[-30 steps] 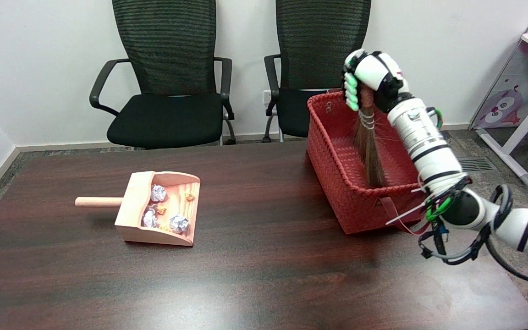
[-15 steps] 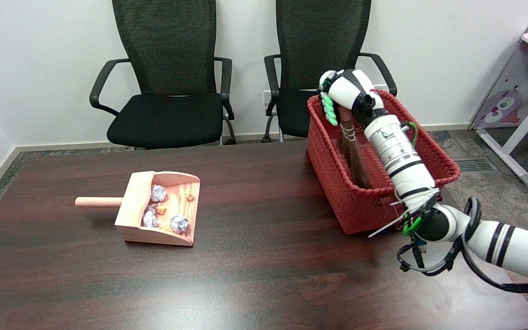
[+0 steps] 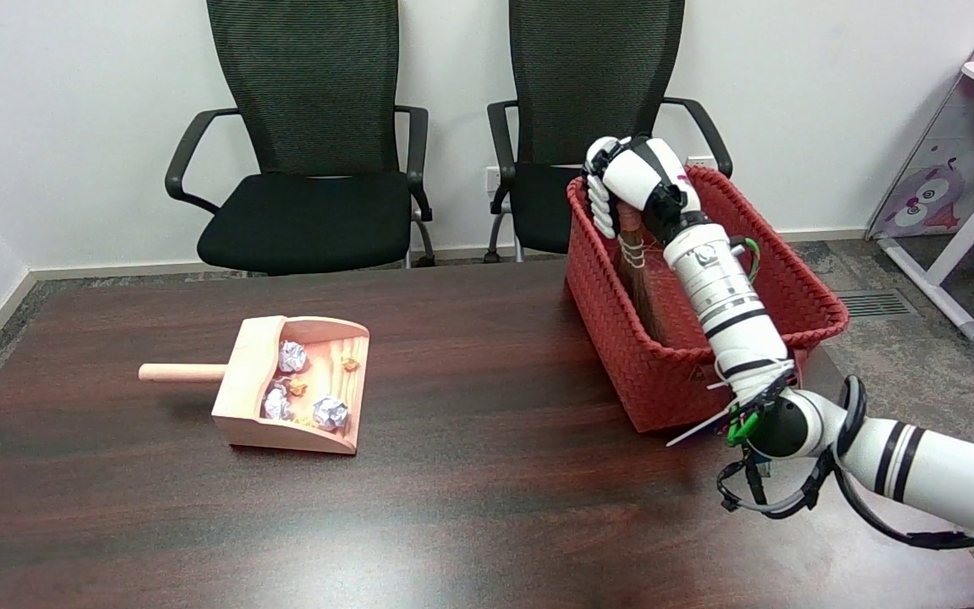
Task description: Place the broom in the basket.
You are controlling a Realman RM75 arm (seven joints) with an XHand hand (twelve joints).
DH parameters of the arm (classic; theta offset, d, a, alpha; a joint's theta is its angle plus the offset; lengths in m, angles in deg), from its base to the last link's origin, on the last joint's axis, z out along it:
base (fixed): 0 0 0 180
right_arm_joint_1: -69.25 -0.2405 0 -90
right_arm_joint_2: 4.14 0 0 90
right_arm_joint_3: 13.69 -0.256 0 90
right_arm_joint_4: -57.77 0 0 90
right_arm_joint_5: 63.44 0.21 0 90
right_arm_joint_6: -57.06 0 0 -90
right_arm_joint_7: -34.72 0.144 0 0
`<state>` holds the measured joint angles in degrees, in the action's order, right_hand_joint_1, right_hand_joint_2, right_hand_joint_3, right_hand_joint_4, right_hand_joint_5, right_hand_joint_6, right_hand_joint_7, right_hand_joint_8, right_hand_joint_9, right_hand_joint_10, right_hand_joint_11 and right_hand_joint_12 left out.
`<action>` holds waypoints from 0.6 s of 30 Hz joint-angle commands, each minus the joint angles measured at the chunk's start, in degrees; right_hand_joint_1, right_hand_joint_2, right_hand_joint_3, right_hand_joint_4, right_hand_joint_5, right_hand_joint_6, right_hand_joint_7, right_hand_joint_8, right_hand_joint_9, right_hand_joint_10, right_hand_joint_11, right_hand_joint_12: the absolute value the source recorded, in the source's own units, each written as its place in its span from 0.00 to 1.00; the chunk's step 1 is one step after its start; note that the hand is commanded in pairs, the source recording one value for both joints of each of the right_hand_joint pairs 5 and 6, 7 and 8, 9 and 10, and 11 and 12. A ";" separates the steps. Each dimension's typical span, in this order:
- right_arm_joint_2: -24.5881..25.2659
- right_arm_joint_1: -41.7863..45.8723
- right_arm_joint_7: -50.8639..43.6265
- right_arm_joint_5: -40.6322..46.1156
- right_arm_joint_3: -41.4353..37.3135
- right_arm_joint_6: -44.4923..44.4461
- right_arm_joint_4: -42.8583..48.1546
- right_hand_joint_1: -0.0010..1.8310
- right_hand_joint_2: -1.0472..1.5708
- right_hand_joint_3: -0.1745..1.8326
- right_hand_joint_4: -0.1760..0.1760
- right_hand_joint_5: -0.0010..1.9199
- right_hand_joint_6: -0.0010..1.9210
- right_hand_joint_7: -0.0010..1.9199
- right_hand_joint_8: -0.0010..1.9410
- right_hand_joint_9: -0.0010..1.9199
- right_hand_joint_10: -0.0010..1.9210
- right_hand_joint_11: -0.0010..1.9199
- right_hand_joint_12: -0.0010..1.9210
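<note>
Head view, broom (image 3: 641, 279) inside red basket (image 3: 664, 381), crumpled paper (image 3: 331, 412) in dustpan (image 3: 243, 397)

Wooden dustpan (image 3: 291, 385) holding crumpled paper balls (image 3: 329, 412), perhaps foil; two black chairs (image 3: 309, 135) behind table (image 3: 470, 507).

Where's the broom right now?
In the head view, the broom stands inside the red basket on the table's right side, near its left wall, with the right robot hand gripping its handle.

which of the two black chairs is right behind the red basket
The right-hand chair: the basket and the robot hand overlap it; the left chair stands clear.
</note>
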<state>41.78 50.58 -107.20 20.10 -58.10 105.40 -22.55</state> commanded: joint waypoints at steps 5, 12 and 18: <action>1.63 0.48 6.26 0.13 2.47 2.37 2.53 0.32 0.86 1.00 0.62 1.00 1.00 1.00 0.99 1.00 1.00 1.00 1.00; 1.84 0.35 5.87 -0.05 3.19 1.80 2.53 0.32 0.86 1.00 0.67 1.00 1.00 1.00 0.99 1.00 1.00 1.00 1.00; 2.07 0.05 5.77 -0.14 3.28 0.70 2.62 0.33 0.76 0.95 0.68 0.71 0.71 0.71 0.71 0.77 0.77 0.89 0.89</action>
<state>43.17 50.97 -102.38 20.17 -56.01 107.09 -20.55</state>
